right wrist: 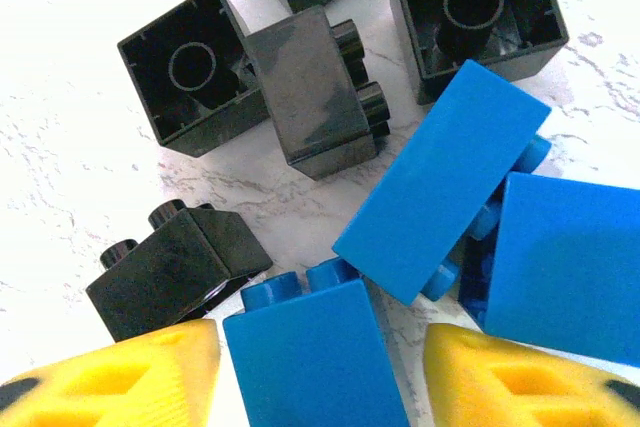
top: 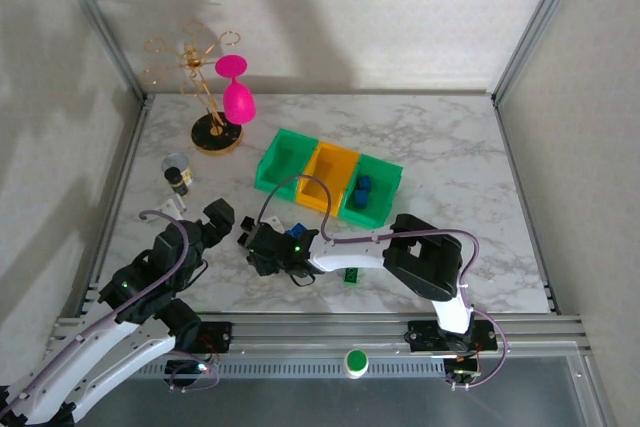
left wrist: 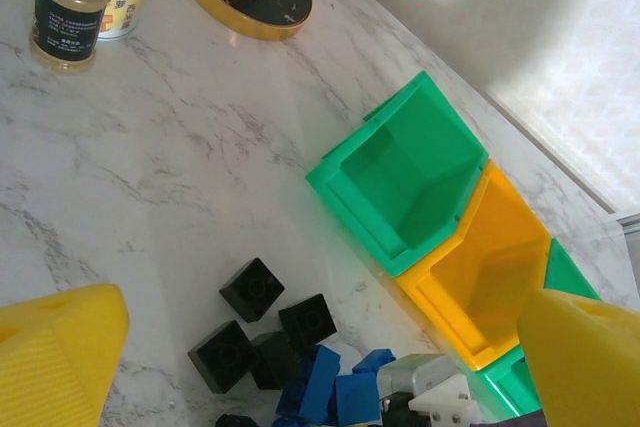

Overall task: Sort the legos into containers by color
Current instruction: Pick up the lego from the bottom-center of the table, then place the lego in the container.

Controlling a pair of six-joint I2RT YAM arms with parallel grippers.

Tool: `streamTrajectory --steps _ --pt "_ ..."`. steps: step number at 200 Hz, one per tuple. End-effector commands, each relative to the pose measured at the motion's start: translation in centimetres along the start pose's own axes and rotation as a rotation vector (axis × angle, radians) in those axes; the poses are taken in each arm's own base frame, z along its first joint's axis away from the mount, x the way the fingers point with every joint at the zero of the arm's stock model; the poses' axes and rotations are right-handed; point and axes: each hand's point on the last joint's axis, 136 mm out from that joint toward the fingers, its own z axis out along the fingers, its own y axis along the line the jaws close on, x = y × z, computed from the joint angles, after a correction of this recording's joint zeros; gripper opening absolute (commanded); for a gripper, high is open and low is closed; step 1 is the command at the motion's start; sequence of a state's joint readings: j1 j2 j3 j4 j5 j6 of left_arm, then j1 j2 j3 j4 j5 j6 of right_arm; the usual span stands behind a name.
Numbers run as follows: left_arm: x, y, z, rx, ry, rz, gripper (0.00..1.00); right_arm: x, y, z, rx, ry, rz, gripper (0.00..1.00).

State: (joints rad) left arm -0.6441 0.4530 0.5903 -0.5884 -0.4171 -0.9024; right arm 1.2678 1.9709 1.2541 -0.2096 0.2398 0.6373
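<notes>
The legos [left wrist: 290, 347] sit in a loose heap on the marble table [left wrist: 150, 177], just in front of the containers [left wrist: 345, 192], black and blue all jumbled together. We also spot two blue pieces [top: 363, 188] in the right-hand green bin, and a lone green brick [top: 352, 275] lying apart by the right arm. The right gripper [right wrist: 320, 337] straddles a blue brick [right wrist: 310, 377] with its jaws fairly narrow, but we honestly can't tell if it's pinching it. The left gripper [left wrist: 325, 342] hangs to the left of the heap, jaws spread wide with nothing in them. Back left there's a small bottle [left wrist: 70, 2] and a gold stand [top: 215, 132].
</notes>
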Motion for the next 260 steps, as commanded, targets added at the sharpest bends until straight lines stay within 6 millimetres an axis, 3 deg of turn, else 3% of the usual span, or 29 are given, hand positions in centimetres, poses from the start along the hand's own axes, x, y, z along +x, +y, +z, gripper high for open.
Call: streamTrajectory --steps 1,48,65,86,106,141,172,216,260 --pt "-0.7 0.2 -0.2 -0.010 -0.027 -0.030 1.00 0.4 -0.2 -0.1 0.024 0.012 -0.015 0.49" --pt "-0.7 0.4 -0.4 -0.014 -0.027 -0.028 1.00 0.6 -0.7 -0.3 0.044 0.020 -0.014 0.40" --pt "-0.8 0.2 -0.5 -0.004 -0.027 -0.036 1.00 0.4 -0.4 -0.9 0.028 0.012 -0.004 0.34" --pt "-1.1 -0.3 -0.7 0.019 -0.031 -0.049 1.00 0.1 -0.2 -1.9 -0.003 -0.004 0.023 0.34" --pt "-1.2 -0.6 -0.7 0.025 -0.027 -0.043 1.00 -0.1 -0.5 -3.4 -0.014 -0.022 0.051 0.33" --pt "-1.3 -2.0 -0.8 0.069 -0.011 -0.028 1.00 -1.2 -1.6 -7.6 -0.050 -0.096 0.136 0.33" --pt "-0.6 -4.1 -0.3 0.142 0.037 0.005 1.00 -2.3 -5.3 -10.8 0.030 -0.142 0.207 0.33" --pt "1.5 -6.9 0.9 0.231 0.137 0.064 1.00 -3.5 -13.1 -13.8 0.197 -0.183 0.319 0.33" --pt "3.1 -8.7 1.9 0.290 0.197 0.094 1.00 -4.2 -19.6 -14.5 0.310 -0.210 0.413 0.33"
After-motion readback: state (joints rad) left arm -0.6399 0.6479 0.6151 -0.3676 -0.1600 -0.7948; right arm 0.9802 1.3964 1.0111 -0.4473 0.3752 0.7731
